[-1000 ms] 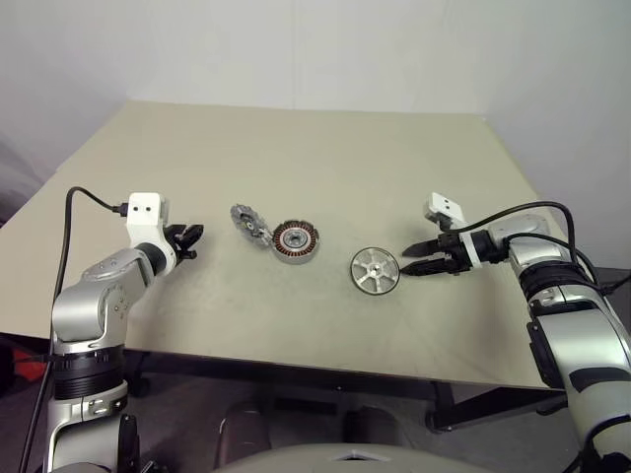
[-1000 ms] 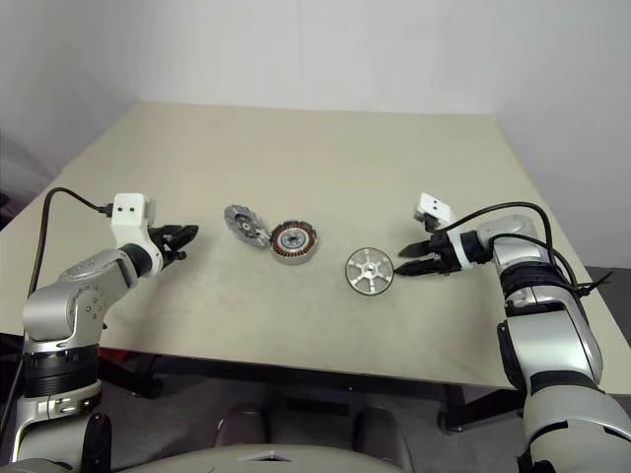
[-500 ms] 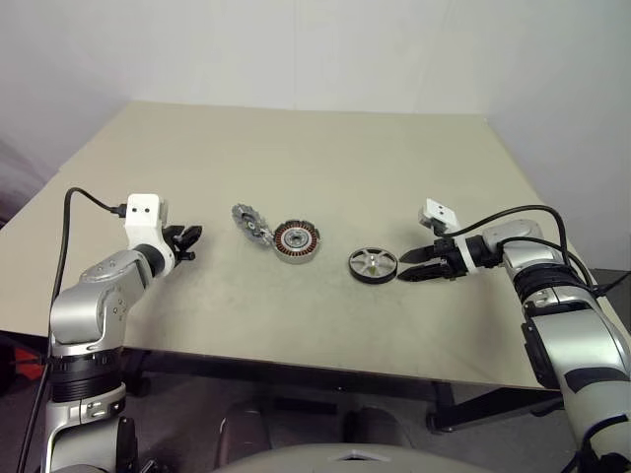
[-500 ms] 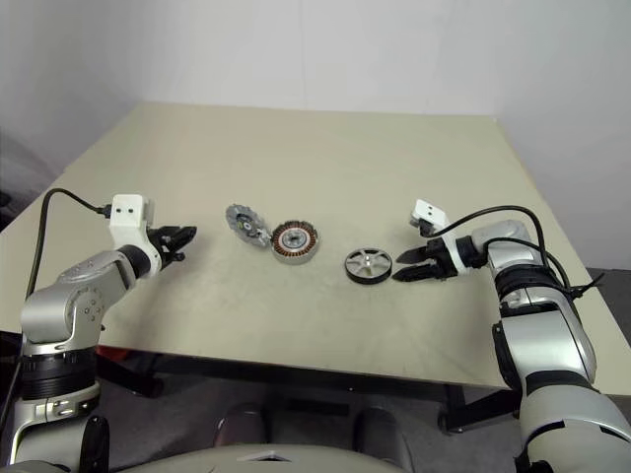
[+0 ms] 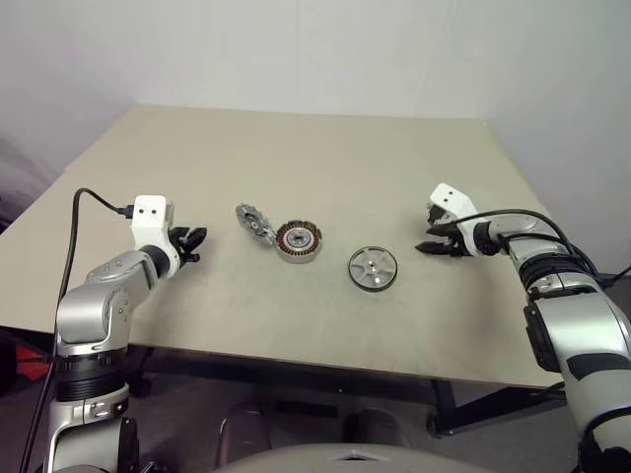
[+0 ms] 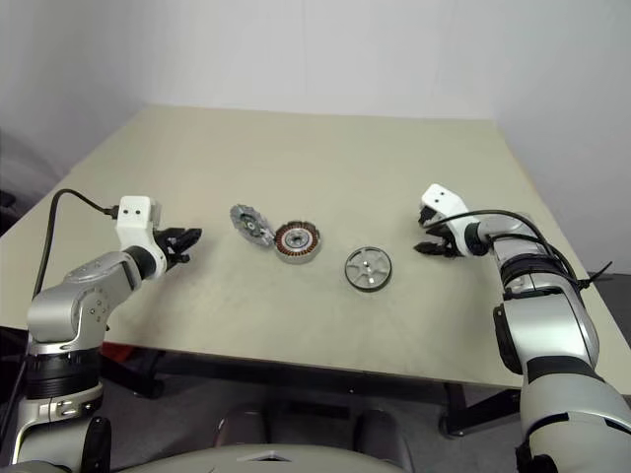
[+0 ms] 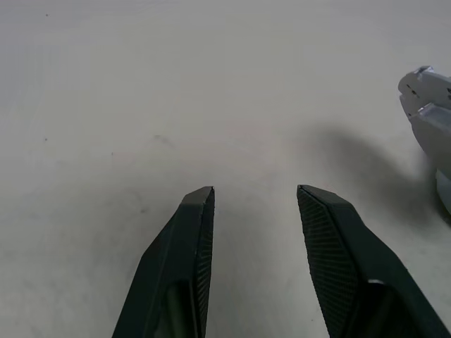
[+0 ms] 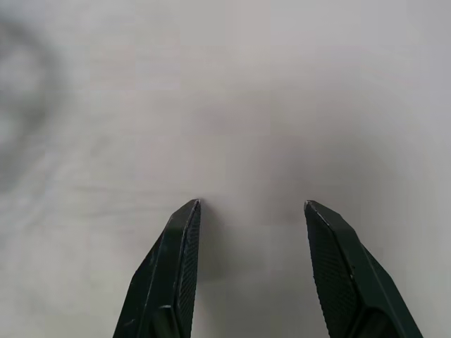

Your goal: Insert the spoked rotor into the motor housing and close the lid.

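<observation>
The spoked rotor (image 5: 373, 268), a flat silver wheel, lies flat on the table right of centre. To its left sits the motor housing (image 5: 299, 240), a dark ring with copper windings. The lid (image 5: 251, 221), small and notched, leans against the housing's left side, and its edge (image 7: 430, 105) shows in the left wrist view. My right gripper (image 5: 426, 241) hovers open a short way right of the rotor, apart from it, with bare table between its fingers (image 8: 180, 260). My left gripper (image 5: 194, 241) stands open left of the lid, holding nothing.
The beige table (image 5: 296, 148) stretches wide behind the three parts, with its front edge near my arms. A black cable (image 5: 94, 197) runs from my left wrist. White walls stand behind the table.
My right gripper has pulled back to the right from the rotor's rim and turned. The rotor, tipped up half a second ago, lies flat again. The left arm kept still.
</observation>
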Robot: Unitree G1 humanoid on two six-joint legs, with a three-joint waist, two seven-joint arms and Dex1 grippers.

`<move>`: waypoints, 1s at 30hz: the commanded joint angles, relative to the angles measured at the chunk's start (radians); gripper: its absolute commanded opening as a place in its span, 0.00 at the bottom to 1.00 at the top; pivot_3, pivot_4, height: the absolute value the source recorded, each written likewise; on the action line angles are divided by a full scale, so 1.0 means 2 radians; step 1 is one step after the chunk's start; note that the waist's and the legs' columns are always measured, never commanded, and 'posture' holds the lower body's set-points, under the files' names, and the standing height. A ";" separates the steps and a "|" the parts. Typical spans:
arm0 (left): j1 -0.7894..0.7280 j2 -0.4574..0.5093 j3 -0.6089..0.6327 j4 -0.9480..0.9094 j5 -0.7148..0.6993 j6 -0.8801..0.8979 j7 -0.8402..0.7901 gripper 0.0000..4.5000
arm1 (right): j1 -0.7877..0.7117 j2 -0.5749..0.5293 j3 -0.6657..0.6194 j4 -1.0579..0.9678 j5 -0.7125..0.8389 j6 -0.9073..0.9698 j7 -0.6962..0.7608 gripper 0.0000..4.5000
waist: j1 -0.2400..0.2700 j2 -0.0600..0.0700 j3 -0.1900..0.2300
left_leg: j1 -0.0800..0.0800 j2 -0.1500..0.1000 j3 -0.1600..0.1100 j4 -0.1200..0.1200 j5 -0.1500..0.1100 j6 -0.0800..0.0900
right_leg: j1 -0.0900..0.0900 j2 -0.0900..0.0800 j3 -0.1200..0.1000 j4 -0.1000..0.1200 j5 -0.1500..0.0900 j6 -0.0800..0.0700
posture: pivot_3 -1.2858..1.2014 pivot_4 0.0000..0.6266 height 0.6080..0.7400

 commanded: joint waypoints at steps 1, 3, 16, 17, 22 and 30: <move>-0.003 0.006 0.000 -0.016 0.000 -0.011 -0.001 0.44 | -0.058 0.013 -0.078 -0.004 0.090 0.125 0.092 0.58 | -0.004 0.001 0.000 | 0.000 0.000 0.000 0.000 0.000 0.000 | -0.001 0.000 0.000 0.000 0.000 0.000 | 0.52 0.00 1.00; -0.003 0.006 -0.001 -0.016 0.000 -0.010 -0.001 0.44 | -0.064 0.011 -0.085 -0.020 0.109 0.183 0.178 0.58 | -0.005 0.002 0.000 | -0.001 0.001 0.000 0.000 0.000 0.000 | -0.002 0.001 0.000 0.001 0.000 0.000 | 0.52 0.00 1.00; 0.011 -0.002 -0.008 -0.026 -0.002 -0.010 0.002 0.44 | 0.012 -0.037 0.024 -0.110 0.140 0.225 0.292 0.58 | 0.014 0.002 0.000 | -0.007 0.002 0.000 0.000 0.000 0.001 | -0.008 0.001 -0.001 0.000 0.000 -0.001 | 0.52 0.00 1.00; 0.013 -0.002 -0.008 -0.027 -0.002 -0.010 0.002 0.44 | 0.014 -0.037 0.024 -0.106 0.139 0.224 0.292 0.58 | 0.013 0.002 0.000 | -0.007 0.002 0.000 0.000 0.000 0.001 | -0.008 0.001 -0.001 0.000 0.000 -0.001 | 0.52 0.00 1.00; 0.019 0.001 -0.009 -0.031 0.000 -0.009 0.002 0.44 | 0.038 -0.042 0.044 -0.118 0.145 0.220 0.292 0.58 | 0.011 0.002 0.000 | -0.006 0.002 0.000 0.000 0.000 0.000 | -0.007 0.001 -0.001 0.001 0.000 -0.001 | 0.52 0.00 1.00; 0.013 0.003 -0.010 -0.027 0.001 -0.010 0.001 0.44 | 0.077 -0.034 0.076 -0.166 0.172 0.242 0.292 0.58 | 0.011 0.002 0.000 | -0.006 0.002 0.000 0.000 0.000 0.000 | -0.007 0.001 -0.001 0.001 0.000 -0.001 | 0.52 0.00 1.00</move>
